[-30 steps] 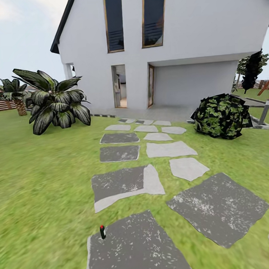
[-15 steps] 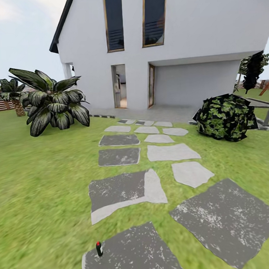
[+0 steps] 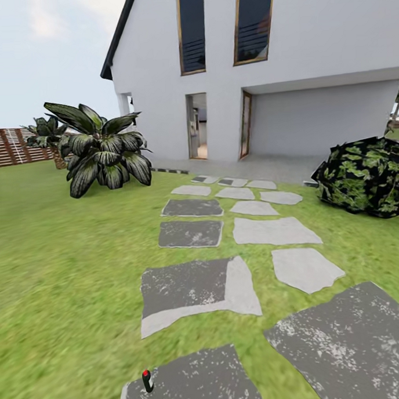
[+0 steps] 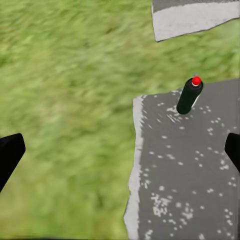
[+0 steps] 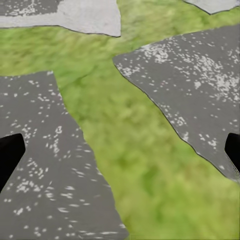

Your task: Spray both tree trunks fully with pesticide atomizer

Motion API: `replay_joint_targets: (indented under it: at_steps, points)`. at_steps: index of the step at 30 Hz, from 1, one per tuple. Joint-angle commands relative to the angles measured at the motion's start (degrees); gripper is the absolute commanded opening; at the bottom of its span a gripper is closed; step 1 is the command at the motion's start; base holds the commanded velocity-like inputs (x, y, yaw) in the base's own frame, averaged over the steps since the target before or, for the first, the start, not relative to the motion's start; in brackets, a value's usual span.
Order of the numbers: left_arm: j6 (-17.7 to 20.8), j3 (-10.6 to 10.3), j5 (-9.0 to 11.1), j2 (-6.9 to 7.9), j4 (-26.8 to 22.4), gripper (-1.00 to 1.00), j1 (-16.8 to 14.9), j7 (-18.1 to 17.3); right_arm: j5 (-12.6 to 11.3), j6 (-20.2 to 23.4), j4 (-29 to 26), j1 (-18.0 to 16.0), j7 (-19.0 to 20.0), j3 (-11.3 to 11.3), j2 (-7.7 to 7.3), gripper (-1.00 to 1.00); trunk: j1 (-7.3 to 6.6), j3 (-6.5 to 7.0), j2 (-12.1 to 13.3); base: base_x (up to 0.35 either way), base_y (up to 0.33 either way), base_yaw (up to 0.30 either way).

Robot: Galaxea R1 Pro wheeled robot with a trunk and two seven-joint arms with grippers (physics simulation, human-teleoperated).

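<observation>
**Atomizer upright on a paving stone, both grippers spread and empty**

Here, in the left wrist view, the left gripper (image 4: 120, 155) shows as two black fingertips at the left and right edges of the frame, spread wide with nothing between them. Beyond them, in the upper right of that frame, the pesticide atomizer (image 4: 189, 95) stands upright on a dark grey stepping stone (image 4: 190, 175), close to the stone's edge where it meets the grass (image 4: 65, 100). The atomizer has a dark body and a red cap, and it is well apart from both fingertips.

In the right wrist view, the right gripper (image 5: 120, 155) is likewise spread, its black fingertips at the two side edges and holding nothing. Past them lie two dark speckled stones with a strip of lawn (image 5: 135, 165) running between.

In the head view, the atomizer (image 3: 147, 380) sits at the lower left of the frame, at the left edge of the nearest dark stone (image 3: 190, 383). A path of grey and pale stones (image 3: 273, 230) leads up the middle of the frame to the white house (image 3: 310, 73). A broad-leaved dark plant (image 3: 101, 148) stands at the left on the grass, a round leafy bush (image 3: 367, 177) at the right edge, and a brown slatted fence (image 3: 11, 147) at the far left.
</observation>
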Motion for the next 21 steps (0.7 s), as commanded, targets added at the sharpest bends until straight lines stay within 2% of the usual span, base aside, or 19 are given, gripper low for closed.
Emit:
replay_joint_targets:
  at_steps: [1, 11, 14, 16, 18, 21]
  points:
    - [0.0, 0.0, 0.0, 0.0, 0.0, 1.0, 0.0, 0.0, 0.0, 0.0, 0.0, 0.0, 0.0, 0.0, 0.0, 1.0, 0.0, 0.0, 0.0, 0.15, -0.251, 0.2]
    - [-0.2, -0.3, -0.1, -0.19, -0.1, 1.0, 0.0, -0.1, 0.0, 0.1, 0.2, 0.0, -0.1, -0.2, -0.07, 1.0, 0.0, 0.0, 0.0, 0.022, -0.237, 0.031]
    - [0.6, -1.8, -1.9, -0.55, -0.3, 1.0, -1.0, -0.9, 0.0, 0.4, -5.8, -3.7, -0.1, -0.1, 0.06, 1.0, 0.0, 0.0, 0.0, -0.009, -0.038, 0.0]
    - [1.0, -2.0, -2.1, -0.66, -1.0, 1.0, -3.1, -1.0, 0.0, 0.6, -7.4, -7.2, 0.0, 0.0, 0.07, 1.0, 0.0, 0.0, 0.0, -0.002, -0.011, 0.0]
    - [2.9, -2.2, -2.3, -0.85, -1.4, 1.0, -7.2, -1.1, 0.1, 0.7, -8.0, -11.0, 0.0, 0.0, 0.08, 1.0, 0.0, 0.0, 0.0, -0.001, -0.004, 0.0]
    - [9.8, -2.2, -2.3, -1.04, -1.8, 1.0, -13.3, -1.1, -0.1, 1.2, -8.4, -15.2, 0.0, 0.0, 0.14, 1.0, 0.0, 0.0, 0.0, 0.0, -0.001, 0.0]
